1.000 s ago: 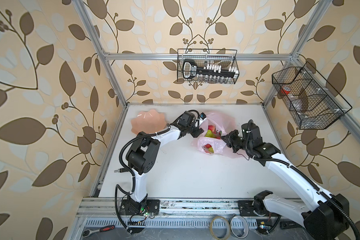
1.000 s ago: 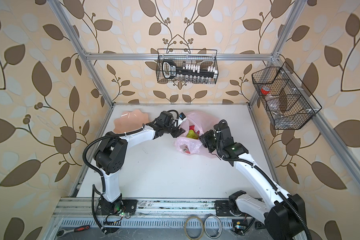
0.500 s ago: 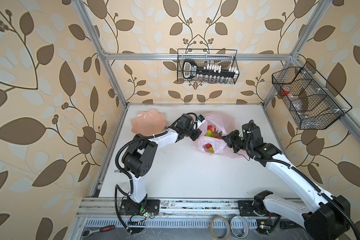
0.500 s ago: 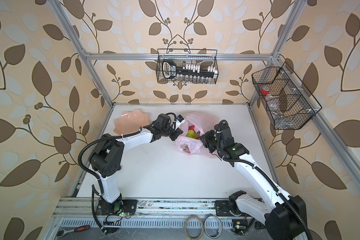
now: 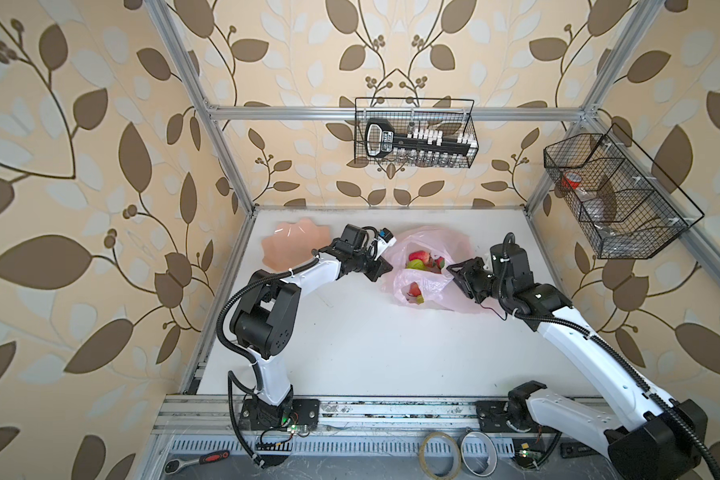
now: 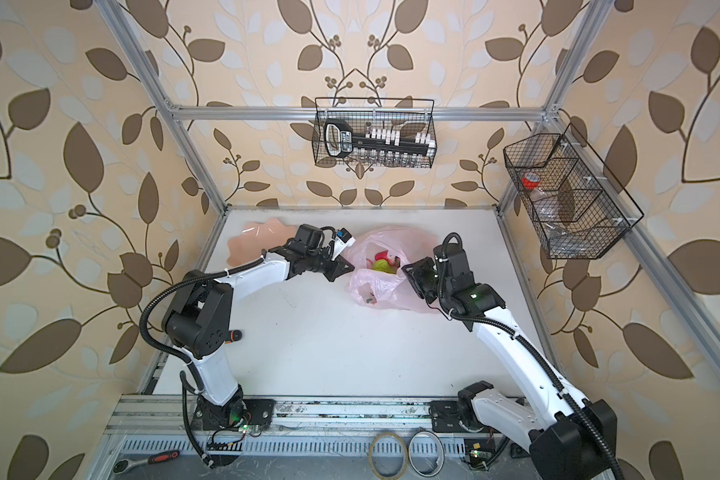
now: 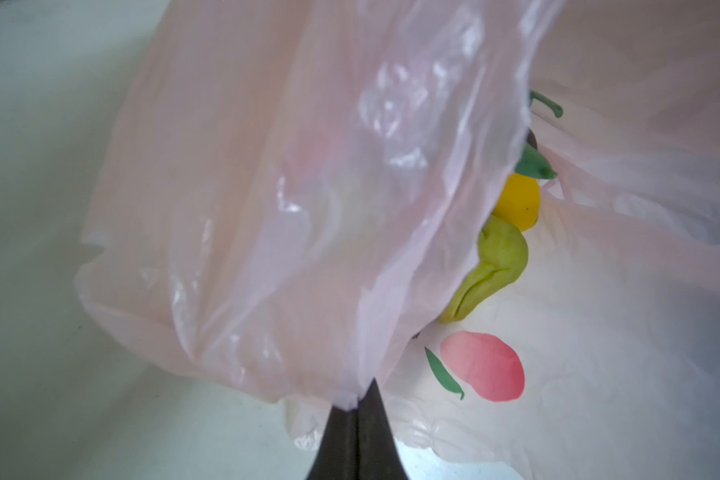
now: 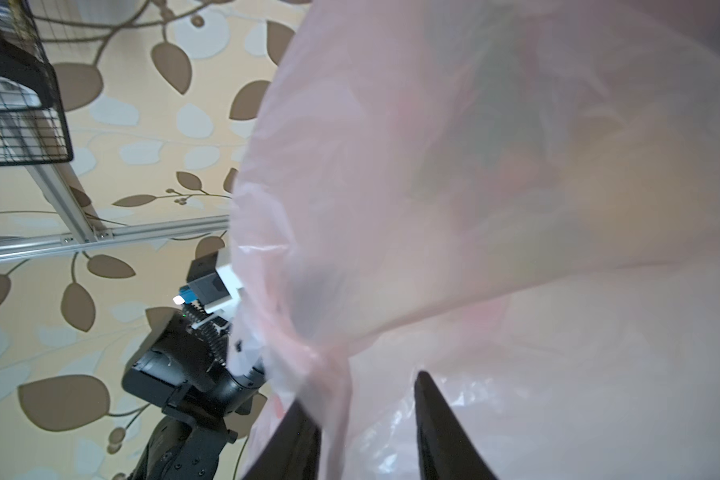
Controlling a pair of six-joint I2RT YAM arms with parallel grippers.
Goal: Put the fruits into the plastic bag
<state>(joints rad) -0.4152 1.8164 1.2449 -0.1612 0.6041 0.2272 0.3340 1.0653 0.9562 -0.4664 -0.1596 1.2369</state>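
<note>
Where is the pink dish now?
In both top views the pink dish sits at the table's far left corner, left of the plastic bag, with the left hand between them.

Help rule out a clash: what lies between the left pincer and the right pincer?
The plastic bag, mouth open with the fruits inside, fills that stretch; the left pincer pinches its edge. Both top views show this.

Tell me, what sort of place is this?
Likely a robot test booth, not a home: a left arm and right arm bolted to a rail by a white table, an aluminium frame, and a wire basket of tools.
</note>
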